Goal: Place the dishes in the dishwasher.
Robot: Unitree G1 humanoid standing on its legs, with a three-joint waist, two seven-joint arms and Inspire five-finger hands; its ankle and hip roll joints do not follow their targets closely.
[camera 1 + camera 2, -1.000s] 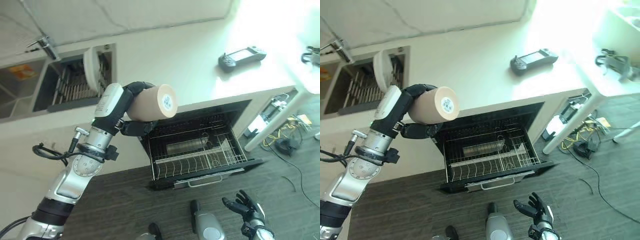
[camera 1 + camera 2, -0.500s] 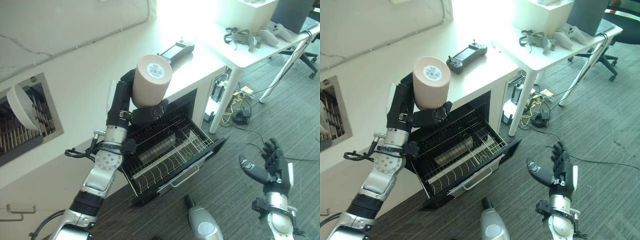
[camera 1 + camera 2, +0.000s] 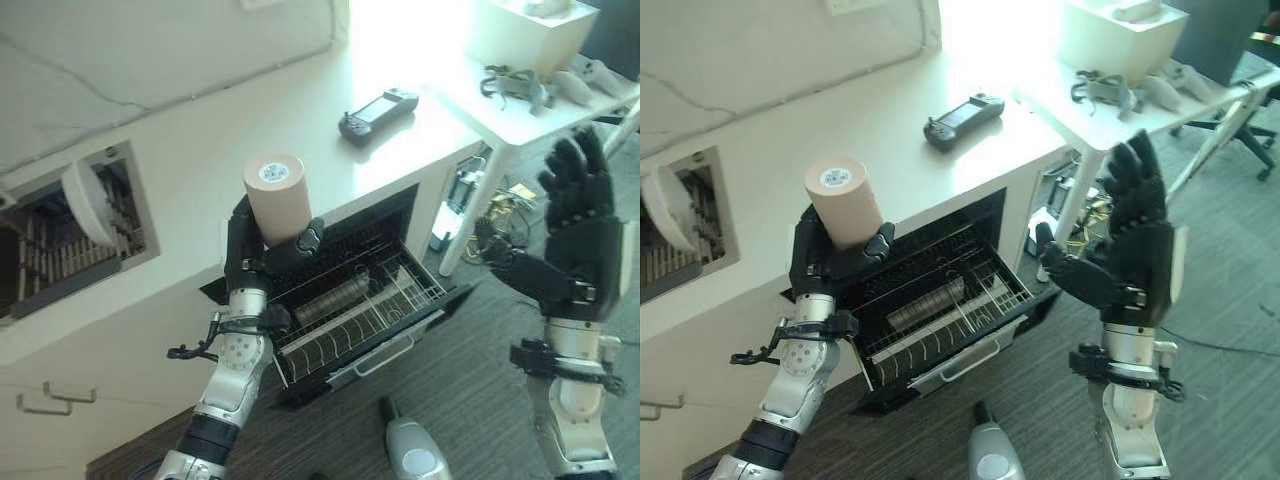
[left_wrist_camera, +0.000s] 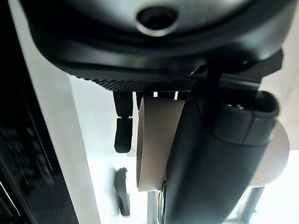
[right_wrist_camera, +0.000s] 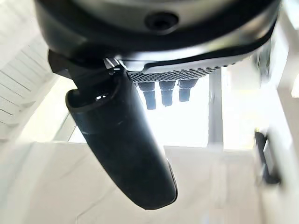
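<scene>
One tan cup [image 3: 277,196] is held up by the left hand [image 3: 252,258], with the fingers and thumb curled round its lower part. The cup is upside down, so its round bottom with a small sticker faces up. It is held just above the front of the dishwasher [image 3: 352,290], near that machine's left corner. The dishwasher is pulled open under the white surface [image 3: 250,130], and a wire rack [image 3: 385,296] can be seen inside it. Beside the dishwasher, on the right, the right hand [image 3: 1137,245] is raised in the air with its fingers spread wide and nothing in it. A dark game controller [image 3: 377,108] lies on the surface behind the dishwasher. A white bowl [image 3: 86,204] stands on its edge in the sink [image 3: 60,235], well to the left of the dishwasher.
</scene>
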